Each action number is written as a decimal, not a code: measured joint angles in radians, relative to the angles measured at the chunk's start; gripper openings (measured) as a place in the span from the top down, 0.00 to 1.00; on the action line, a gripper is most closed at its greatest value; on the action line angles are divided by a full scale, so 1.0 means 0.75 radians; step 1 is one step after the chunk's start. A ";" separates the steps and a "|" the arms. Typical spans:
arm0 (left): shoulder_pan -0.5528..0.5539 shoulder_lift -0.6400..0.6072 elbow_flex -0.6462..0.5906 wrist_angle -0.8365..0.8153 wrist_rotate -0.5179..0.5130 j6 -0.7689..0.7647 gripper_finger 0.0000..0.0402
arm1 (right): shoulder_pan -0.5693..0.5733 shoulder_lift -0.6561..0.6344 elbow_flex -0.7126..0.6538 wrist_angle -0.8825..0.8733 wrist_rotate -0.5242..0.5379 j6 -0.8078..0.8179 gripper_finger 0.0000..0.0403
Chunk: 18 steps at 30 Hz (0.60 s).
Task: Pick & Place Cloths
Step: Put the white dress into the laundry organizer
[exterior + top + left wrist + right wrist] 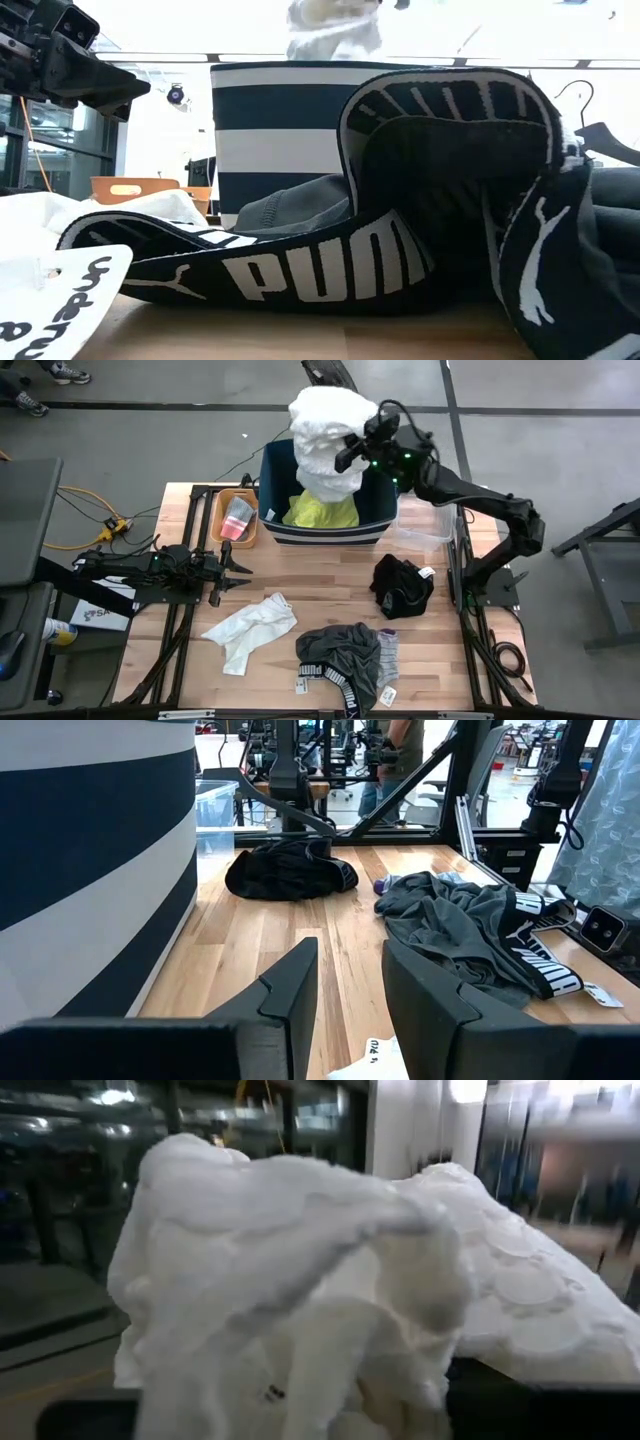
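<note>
Wood table. Right gripper holds big white cloth, hanging over navy bin right below. Step: drop-off. Next: lower, let go. Left gripper narrow, empty, waiting beside small white cloth.

White garment hanging over a bin striped navy and white. Yellow shirt inside it. Orange tray beside, with a pink and grey cloth. Light wood table with a black frame. Black cloth in a heap. Dark grey shorts with a black waistband lettered in white. Thin white cloth, slightly off-white. Grey-pink socks. Dark arms; green lights on the right one.
</note>
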 joint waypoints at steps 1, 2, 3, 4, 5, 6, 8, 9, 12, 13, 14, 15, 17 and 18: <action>0.000 0.000 0.000 0.000 0.000 0.000 0.72 | -0.001 0.005 0.000 -0.039 -0.001 0.052 0.86; 0.000 0.000 0.000 0.000 0.000 0.000 0.72 | -0.001 0.007 -0.001 -0.082 -0.006 0.094 0.86; 0.000 0.000 0.000 0.001 0.000 0.000 0.72 | -0.001 0.007 -0.001 -0.125 -0.018 0.131 0.86; 0.001 0.000 0.000 0.001 0.000 0.000 0.72 | 0.000 0.007 -0.001 -0.162 -0.038 0.163 0.86; 0.000 0.000 0.000 0.001 0.000 0.000 0.72 | 0.001 0.007 -0.001 -0.196 -0.064 0.192 0.86; 0.000 0.000 0.000 0.000 0.000 0.000 0.72 | 0.001 0.006 -0.001 -0.233 -0.091 0.217 0.86; 0.000 0.000 0.000 0.000 0.000 0.000 0.72 | 0.000 0.006 -0.001 -0.312 -0.142 0.243 0.86; 0.000 0.001 0.000 0.000 0.000 0.000 0.72 | -0.002 0.006 -0.001 -0.350 -0.166 0.244 0.86; 0.000 0.000 0.000 0.001 0.000 0.000 0.72 | -0.020 0.006 -0.001 -0.460 -0.260 0.214 0.86; 0.000 0.000 0.000 0.001 0.000 0.000 0.72 | -0.029 0.006 -0.001 -0.496 -0.287 0.200 0.86; 0.000 0.000 0.000 0.000 0.000 0.000 0.72 | -0.040 0.006 -0.001 -0.531 -0.309 0.182 0.86; 0.000 0.001 0.000 0.000 0.000 0.000 0.72 | -0.049 0.006 -0.001 -0.567 -0.322 0.162 0.86; 0.000 0.000 0.000 0.000 0.000 0.000 0.72 | -0.061 0.018 -0.001 -0.624 -0.335 0.113 0.86; 0.000 0.000 0.000 0.000 0.000 0.000 0.72 | -0.071 0.021 -0.001 -0.652 -0.353 0.091 0.86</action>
